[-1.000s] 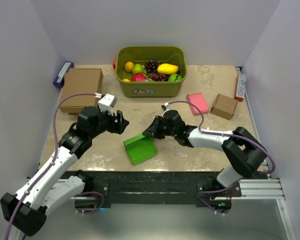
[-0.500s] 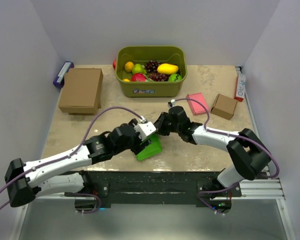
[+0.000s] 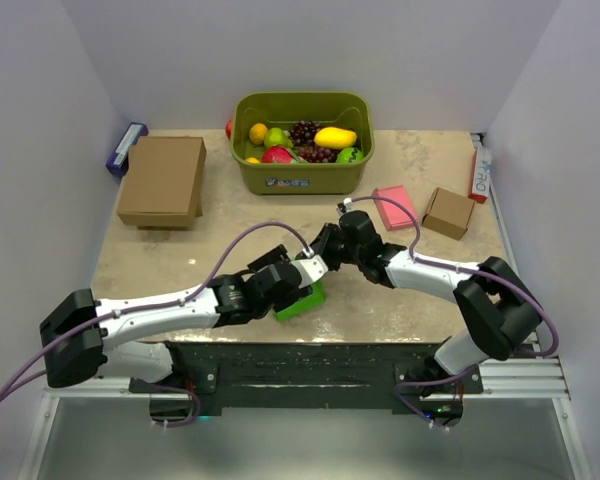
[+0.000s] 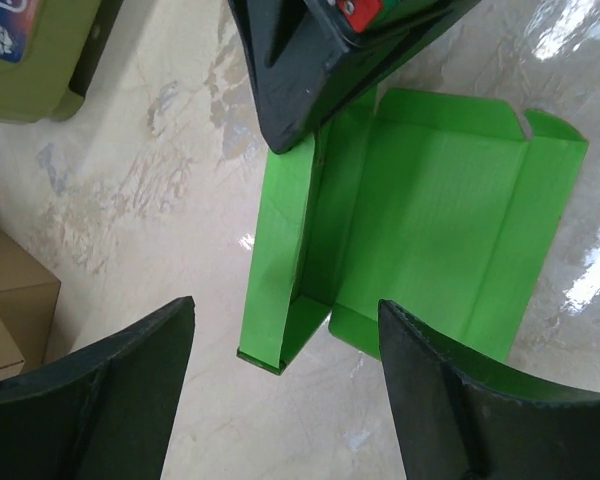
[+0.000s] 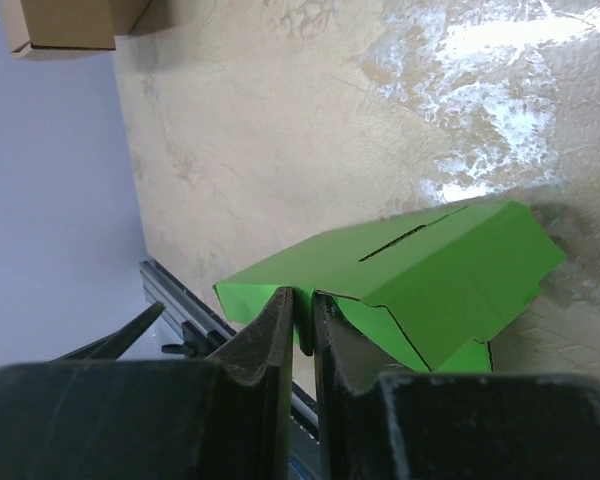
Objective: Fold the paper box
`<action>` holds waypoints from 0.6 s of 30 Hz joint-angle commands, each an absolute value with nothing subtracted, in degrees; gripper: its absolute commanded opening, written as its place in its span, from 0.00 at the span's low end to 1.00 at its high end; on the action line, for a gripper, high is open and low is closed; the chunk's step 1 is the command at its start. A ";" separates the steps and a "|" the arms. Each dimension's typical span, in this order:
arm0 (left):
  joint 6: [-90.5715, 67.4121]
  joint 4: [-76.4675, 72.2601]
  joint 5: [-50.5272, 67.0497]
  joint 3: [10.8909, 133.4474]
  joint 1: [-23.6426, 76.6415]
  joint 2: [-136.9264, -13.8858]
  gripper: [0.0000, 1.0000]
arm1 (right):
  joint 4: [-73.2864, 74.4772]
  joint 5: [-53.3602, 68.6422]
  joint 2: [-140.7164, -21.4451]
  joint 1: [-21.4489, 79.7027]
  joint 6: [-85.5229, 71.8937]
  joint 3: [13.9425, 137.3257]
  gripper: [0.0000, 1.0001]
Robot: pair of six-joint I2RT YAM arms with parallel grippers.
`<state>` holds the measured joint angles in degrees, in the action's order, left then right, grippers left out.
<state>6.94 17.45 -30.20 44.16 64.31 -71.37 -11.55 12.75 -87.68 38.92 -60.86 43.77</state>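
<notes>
Paper box [image 4: 430, 220] open-side up, long axis diagonal

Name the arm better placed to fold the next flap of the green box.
Left, likely. The left fingers stand open over the box, either side of its raised side wall; the right fingers are shut on the box's edge, holding it.

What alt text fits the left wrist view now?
A green paper box lies half-folded on the beige table, one side wall raised and pinched by the right gripper. The left gripper hangs open over its near end; an olive bin and a cardboard box sit at left.
</notes>
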 commanded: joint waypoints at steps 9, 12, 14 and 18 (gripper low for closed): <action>6.86 15.99 -36.47 44.21 64.60 -78.83 0.63 | -13.27 14.76 -87.54 38.32 -60.82 42.80 0.00; 6.77 16.08 -37.44 44.21 64.60 -79.98 0.51 | -13.88 15.29 -87.98 38.23 -60.91 42.63 0.00; 6.68 16.08 -39.28 44.21 64.60 -80.77 0.45 | -13.97 15.38 -88.07 38.14 -60.91 42.54 0.01; 6.42 16.17 -38.85 44.21 64.60 -82.26 0.32 | -14.50 15.91 -87.89 37.88 -60.73 41.93 0.04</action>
